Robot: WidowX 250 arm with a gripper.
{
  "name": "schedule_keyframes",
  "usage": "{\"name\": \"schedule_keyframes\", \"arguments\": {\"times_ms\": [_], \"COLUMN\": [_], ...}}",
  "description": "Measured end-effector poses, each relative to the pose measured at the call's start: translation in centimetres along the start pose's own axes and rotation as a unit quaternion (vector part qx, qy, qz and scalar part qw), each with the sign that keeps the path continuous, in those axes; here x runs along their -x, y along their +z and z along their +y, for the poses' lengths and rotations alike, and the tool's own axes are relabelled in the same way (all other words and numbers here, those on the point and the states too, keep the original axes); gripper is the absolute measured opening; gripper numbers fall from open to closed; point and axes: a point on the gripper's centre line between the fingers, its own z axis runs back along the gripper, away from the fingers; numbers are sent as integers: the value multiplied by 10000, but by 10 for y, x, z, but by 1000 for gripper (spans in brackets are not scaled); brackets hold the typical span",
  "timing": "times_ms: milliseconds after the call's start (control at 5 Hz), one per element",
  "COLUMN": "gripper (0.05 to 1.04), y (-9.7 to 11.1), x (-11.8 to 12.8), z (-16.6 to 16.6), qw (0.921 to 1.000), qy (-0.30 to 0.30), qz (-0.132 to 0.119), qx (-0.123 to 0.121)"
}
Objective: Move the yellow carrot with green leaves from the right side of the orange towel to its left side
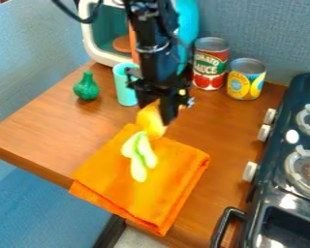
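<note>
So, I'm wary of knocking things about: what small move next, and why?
I'd probably close the tool gently in place: the yellow piece is at its tip, near the pale green one above the orange cloth, and a firm hold isn't evident.

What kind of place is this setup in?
Looks like a mock or toy kitchen corner, probably a robot test setup: a small stove with burners and knobs, a red-labelled can and a yellow-labelled can on a wood-look counter.

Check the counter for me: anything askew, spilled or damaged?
The orange cloth looks slightly askew: its folded layers don't line up, and it reaches the front edge of the counter. I see no spill or damage.
</note>
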Motion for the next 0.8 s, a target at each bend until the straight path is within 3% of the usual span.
{"name": "schedule_keyframes", "arguments": {"times_ms": [200, 400, 600, 800], "gripper": [501, 501, 501, 501], "y": [3, 8, 21, 13], "x": [16, 36, 48, 58], "z": [19, 42, 67, 85], "qw": [9986, 9923, 9835, 9723], "qy": [124, 363, 638, 797], "qz": [445, 1030, 1401, 1846], "qx": [-249, -593, -952, -1191]}}
